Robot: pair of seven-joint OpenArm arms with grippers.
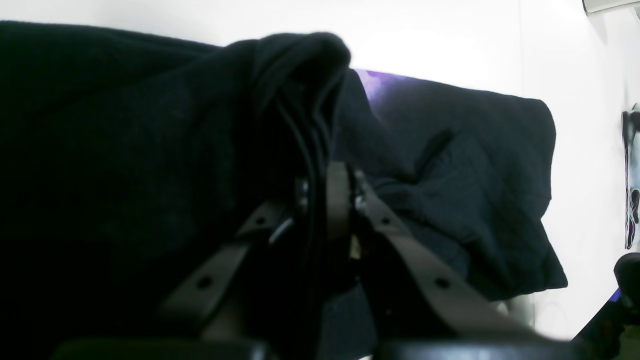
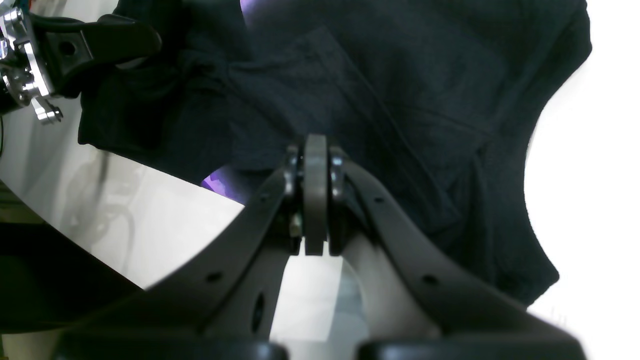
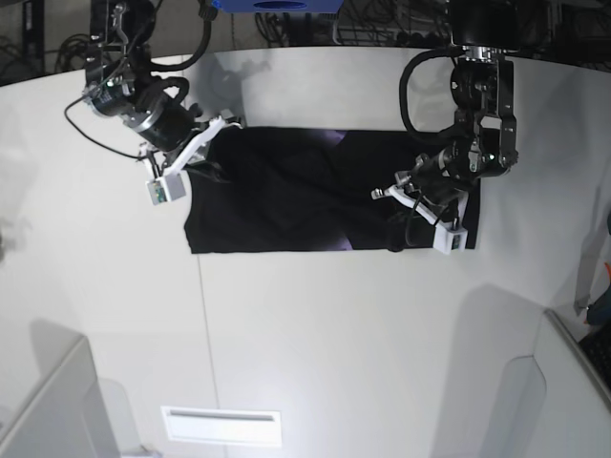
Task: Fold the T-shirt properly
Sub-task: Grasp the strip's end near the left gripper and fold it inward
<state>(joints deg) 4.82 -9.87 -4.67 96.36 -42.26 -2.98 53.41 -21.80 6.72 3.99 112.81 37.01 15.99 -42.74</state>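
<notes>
A black T-shirt (image 3: 305, 191) lies spread sideways across the far half of a white table (image 3: 315, 324), folded into a long dark band with a faint purple sheen along its top edge. In the overhead view the right gripper (image 3: 212, 134) reaches in from the upper left and meets the shirt's left end. Its wrist view shows the jaws pressed together, the tips (image 2: 316, 165) against dark cloth (image 2: 400, 100), with a patch of purple print (image 2: 220, 182) peeking out at the fold's edge; whether cloth is pinched there is unclear. The left gripper (image 3: 406, 196) comes in from the upper right, over the shirt's right end. Its wrist view shows the jaws (image 1: 325, 200) clamped on a bunched ridge of black fabric (image 1: 300, 75) that rises between them, the rest of the shirt draping to either side.
</notes>
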